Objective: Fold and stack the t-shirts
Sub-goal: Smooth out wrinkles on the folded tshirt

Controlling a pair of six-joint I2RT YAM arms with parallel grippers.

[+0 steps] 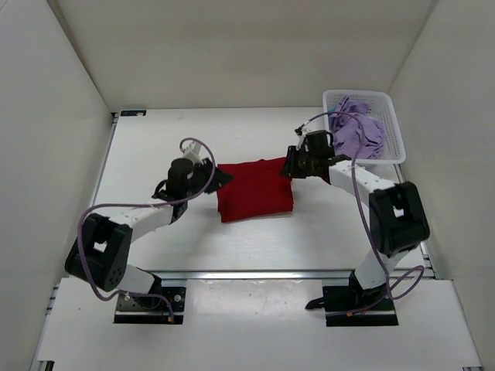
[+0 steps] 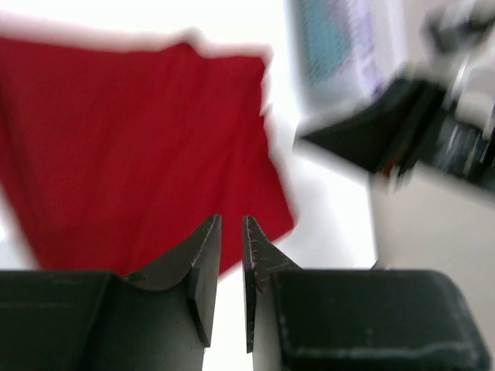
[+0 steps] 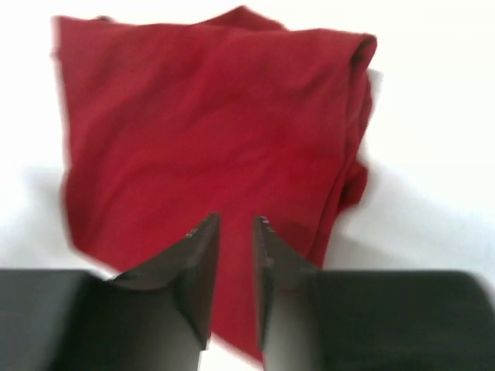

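So far only the red t-shirt (image 1: 255, 189) lies folded at mid-frame; the purple t-shirt (image 1: 357, 133) sits crumpled in the basket (image 1: 395, 125), upper right. My left gripper (image 2: 231, 224) and right gripper (image 3: 237, 222) stand slightly apart, empty.

Left arm (image 1: 147, 216), right arm (image 1: 363, 182) inward; jaws barely parted

no writing, label or number is legible anywhere.

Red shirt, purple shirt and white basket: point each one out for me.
Red shirt (image 1: 255, 189), top view, middle of the folded cloth.
Purple shirt (image 1: 357, 133), top view, middle of the bunched cloth.
White basket (image 1: 394, 127), top view, right wall.
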